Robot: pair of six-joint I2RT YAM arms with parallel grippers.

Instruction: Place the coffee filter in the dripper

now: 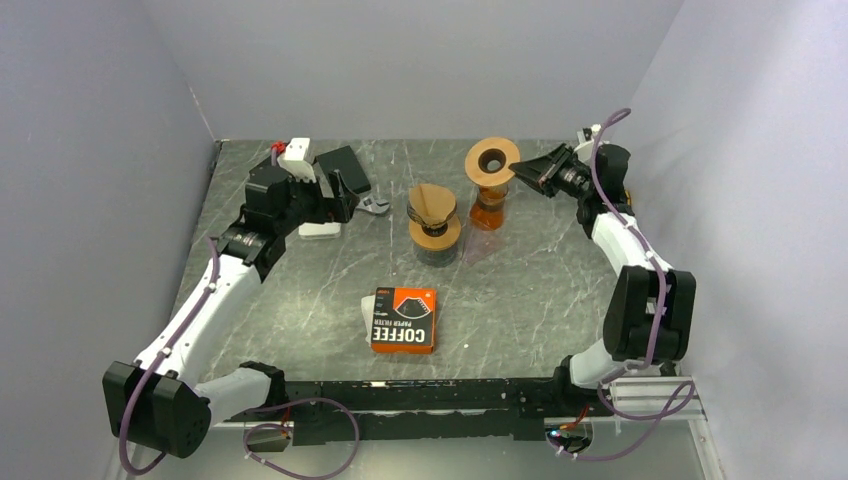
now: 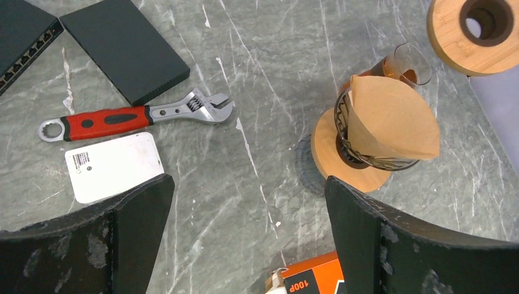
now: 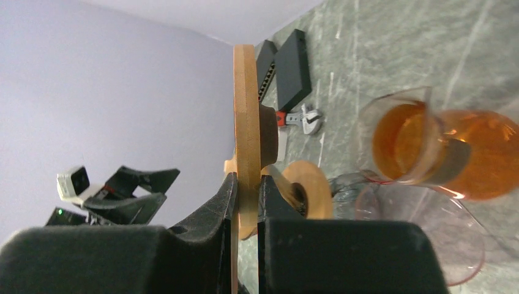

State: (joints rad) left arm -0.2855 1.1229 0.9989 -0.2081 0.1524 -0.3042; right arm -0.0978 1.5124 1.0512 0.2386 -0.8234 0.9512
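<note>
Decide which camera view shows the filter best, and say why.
Left wrist: the filter is large and sharp there, its cone sitting in the dripper. The top view shows it whole but small. In the right wrist view, the ring held in front hides nearly all of it.

I see a tan coffee filter (image 2: 395, 116), a black-wire dripper (image 2: 330, 156) with a pale wood base, a light-brown wooden ring (image 2: 442, 33), a red-and-black-handled silver wrench (image 2: 138, 115), an orange-and-black filter box (image 1: 403, 320) with white lettering, and a grey, white-veined table (image 2: 257, 73).
</note>
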